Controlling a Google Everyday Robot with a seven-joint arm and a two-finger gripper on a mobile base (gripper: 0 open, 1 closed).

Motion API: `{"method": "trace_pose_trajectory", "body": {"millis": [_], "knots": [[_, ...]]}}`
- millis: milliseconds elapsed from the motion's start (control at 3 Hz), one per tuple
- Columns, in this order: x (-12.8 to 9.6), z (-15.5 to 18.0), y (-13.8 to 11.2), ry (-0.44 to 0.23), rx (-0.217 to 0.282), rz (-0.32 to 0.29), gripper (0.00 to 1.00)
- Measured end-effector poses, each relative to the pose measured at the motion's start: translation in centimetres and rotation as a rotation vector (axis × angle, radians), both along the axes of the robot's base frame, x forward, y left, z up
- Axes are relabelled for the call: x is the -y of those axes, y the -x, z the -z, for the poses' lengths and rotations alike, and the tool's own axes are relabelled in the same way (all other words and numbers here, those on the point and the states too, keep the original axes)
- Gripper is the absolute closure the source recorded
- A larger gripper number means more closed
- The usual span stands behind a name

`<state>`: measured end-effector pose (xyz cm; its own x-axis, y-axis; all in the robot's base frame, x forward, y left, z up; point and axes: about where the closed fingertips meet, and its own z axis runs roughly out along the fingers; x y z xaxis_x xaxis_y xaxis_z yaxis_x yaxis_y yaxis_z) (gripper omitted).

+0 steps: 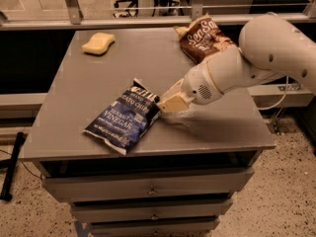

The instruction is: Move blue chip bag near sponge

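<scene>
The blue chip bag [122, 118] lies flat near the front of the grey table [148, 58], its "VINEGAR" lettering facing up. The pale yellow sponge [98, 43] lies at the table's far left corner, well apart from the bag. My gripper [167, 102] reaches in from the right on the white arm [256, 58]. It sits low over the table, right at the bag's upper right edge and touching it or nearly so.
A brown and tan chip bag [201, 37] lies at the far right of the table, behind the arm. The table stands on a cabinet of drawers [148, 191]. A metal rail [148, 19] runs behind the table's far edge.
</scene>
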<state>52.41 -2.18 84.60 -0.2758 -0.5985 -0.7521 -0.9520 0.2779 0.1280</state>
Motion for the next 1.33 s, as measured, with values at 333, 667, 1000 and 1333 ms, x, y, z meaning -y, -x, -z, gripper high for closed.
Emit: {"method": "trace_pose_trajectory", "body": {"millis": [333,667,1000,1333], "knots": [[1.2,-0.5,-0.8,0.006,0.009,0.048,1.0],[3.6,-1.7,-2.5,0.012,0.047,0.16,1.0],[3.6,-1.7,-2.5,0.012,0.047,0.16,1.0],[3.3,-1.9,-3.5,-0.012,0.076,0.181,1.0]]}}
